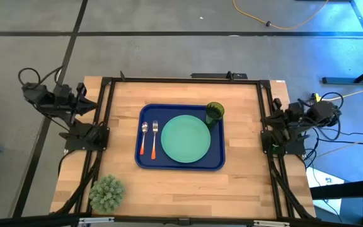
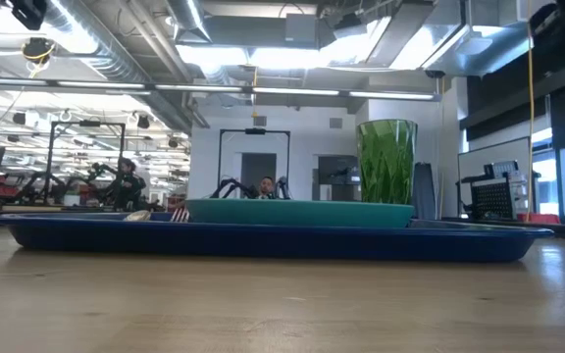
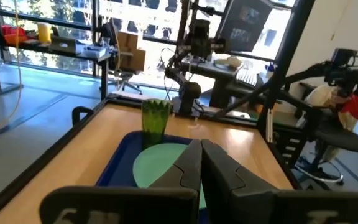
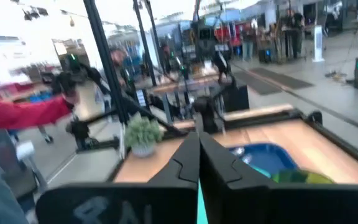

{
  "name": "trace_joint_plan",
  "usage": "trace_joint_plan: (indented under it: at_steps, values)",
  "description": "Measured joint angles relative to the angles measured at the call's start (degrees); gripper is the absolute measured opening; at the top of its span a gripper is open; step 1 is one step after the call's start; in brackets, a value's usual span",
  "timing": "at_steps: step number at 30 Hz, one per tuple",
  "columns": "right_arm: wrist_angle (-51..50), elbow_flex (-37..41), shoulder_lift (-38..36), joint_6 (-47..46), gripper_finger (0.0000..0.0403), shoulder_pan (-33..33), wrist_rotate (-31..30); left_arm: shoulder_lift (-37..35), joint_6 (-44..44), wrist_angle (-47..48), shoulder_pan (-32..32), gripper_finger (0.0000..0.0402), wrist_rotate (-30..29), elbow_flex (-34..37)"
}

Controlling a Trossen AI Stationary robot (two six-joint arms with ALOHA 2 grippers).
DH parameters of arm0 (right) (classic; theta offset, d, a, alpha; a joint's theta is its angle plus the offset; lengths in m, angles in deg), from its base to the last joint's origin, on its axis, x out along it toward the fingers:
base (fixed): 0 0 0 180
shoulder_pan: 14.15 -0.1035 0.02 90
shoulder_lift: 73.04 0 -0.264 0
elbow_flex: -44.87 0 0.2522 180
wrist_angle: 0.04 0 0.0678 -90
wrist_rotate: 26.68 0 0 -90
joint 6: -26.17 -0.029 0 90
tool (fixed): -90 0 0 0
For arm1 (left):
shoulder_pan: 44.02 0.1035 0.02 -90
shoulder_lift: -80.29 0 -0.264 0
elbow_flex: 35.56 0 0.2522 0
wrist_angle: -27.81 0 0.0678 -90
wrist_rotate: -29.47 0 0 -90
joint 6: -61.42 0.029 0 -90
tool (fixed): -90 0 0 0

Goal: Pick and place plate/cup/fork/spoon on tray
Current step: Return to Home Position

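Observation:
The dark blue tray [image 1: 145, 113] lies in the middle of the table. On it rest the mint-green plate [image 1: 185, 139], the olive-green cup [image 1: 214, 112] upright at its far right corner, and the spoon [image 1: 144, 139] and fork [image 1: 154, 139] side by side at its left. My left gripper [image 3: 200, 163] is shut, drawn back at the table's left edge. My right gripper [image 4: 198, 155] is shut, drawn back at the right edge. Neither touches anything.
A spiky grey-green ball-shaped plant [image 1: 107, 193] stands at the table's near left corner. A black frame [image 1: 181, 80] runs around the table's far and side edges. A person's red sleeve [image 4: 17, 112] shows beyond the table.

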Motion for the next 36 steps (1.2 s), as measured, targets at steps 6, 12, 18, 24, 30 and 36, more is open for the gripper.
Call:
trace_joint_plan:
  at_steps: [6, 12, 18, 24, 30, 36]
  values:
    - [3.39, 6.34, 0.03, -0.29, 0.0003, 0.0, 0.33, -0.02, -0.78, -2.89, 0.04, 0.0, 0.08, 4.17]
    - [16.92, 16.0, 0.08, 4.12, 0.0003, 0.0, 0.48, -0.02, -1.02, -9.44, 0.02, 0.0, 0.26, 12.93]
    - [24.65, 24.12, 0.1, 2.61, 0.0003, 0.0, 1.08, -0.02, -1.07, -19.45, 0.02, 0.0, 0.6, 22.27]
    - [30.94, 30.16, 0.08, -0.83, 0.0003, 0.0, 2.8, -0.02, -0.35, -29.01, 0.04, 0.0, 0.58, 31.99]
    - [33.6, 33.33, 0.18, -1.41, 0.0003, 0.0, 5.36, -0.02, 6.61, -43.25, 0.04, 0.0, 2.2, 41.74]
    - [33.76, 33.33, 0.08, 1.22, 0.0003, 0.0, 5.79, -0.07, 7.56, -49.64, 0.02, 0.0, 3.98, 47.41]
